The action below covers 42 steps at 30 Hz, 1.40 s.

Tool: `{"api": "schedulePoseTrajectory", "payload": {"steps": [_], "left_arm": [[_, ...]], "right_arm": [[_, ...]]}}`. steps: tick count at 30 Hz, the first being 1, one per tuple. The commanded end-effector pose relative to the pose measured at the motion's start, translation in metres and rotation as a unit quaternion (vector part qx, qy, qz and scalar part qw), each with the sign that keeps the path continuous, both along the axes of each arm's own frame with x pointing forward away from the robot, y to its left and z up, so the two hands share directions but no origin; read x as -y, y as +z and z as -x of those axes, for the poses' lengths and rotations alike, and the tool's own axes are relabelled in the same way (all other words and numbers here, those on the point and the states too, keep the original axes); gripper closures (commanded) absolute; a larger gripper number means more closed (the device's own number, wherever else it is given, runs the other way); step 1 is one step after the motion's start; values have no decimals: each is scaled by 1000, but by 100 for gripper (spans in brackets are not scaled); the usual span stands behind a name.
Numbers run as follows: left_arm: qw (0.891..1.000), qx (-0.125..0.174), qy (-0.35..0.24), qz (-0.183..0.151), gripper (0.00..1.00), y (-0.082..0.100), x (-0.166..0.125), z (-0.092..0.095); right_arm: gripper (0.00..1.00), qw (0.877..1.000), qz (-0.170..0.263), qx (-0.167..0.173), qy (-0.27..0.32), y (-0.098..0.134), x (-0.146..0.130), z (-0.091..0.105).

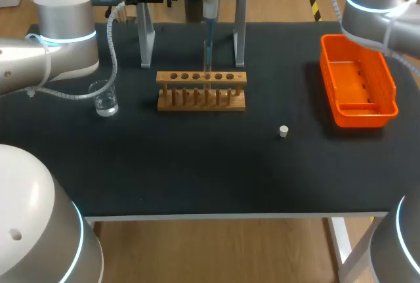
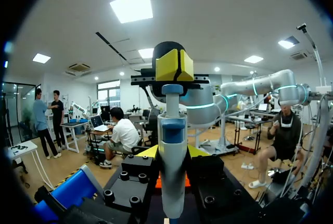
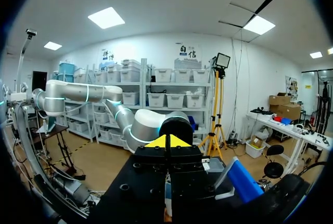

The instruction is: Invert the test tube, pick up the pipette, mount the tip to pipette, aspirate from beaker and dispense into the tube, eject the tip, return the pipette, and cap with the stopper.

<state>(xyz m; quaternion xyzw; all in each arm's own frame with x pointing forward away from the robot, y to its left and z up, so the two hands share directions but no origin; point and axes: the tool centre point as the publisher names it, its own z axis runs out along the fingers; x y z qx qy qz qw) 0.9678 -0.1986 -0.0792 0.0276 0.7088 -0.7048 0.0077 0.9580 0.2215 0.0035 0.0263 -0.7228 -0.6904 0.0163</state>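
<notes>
Your left gripper [image 2: 173, 152] is clamped on the pipette [image 2: 173, 182], one yellow-tipped finger on each side of its pale body. The left arm [image 1: 59, 53] comes in across the far left corner of the tabletop [image 1: 197, 171]. In the head view the pipette hangs upright, its thin tip pointing down at the wooden rack [image 1: 201, 77], over one of the middle holes. It hangs between the legs of the metal stand [image 1: 240, 27] just behind the rack.

Your right gripper [image 3: 166, 142] has its two yellow tips pressed together with nothing between them. In the left wrist view those closed tips sit just above the pipette's blue top; you cannot tell whether they touch it. The right arm [image 1: 374, 0] enters at the far right corner.

The beaker [image 1: 105, 99], holding a little clear liquid, stands left of the rack, near the left arm. The small white stopper [image 1: 283, 131] lies alone on the tabletop, right of the rack and nearer you. The orange bin [image 1: 387, 79] sits at the right side.
</notes>
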Motion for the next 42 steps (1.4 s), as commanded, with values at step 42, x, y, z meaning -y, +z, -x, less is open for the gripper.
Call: {"api": "schedulePoseTrajectory", "payload": {"steps": [42], "left_arm": [[1000, 1, 1, 1, 100, 0, 0, 0]], "right_arm": [[100, 1000, 14, -14, 6, -31, -13, 5]]}}
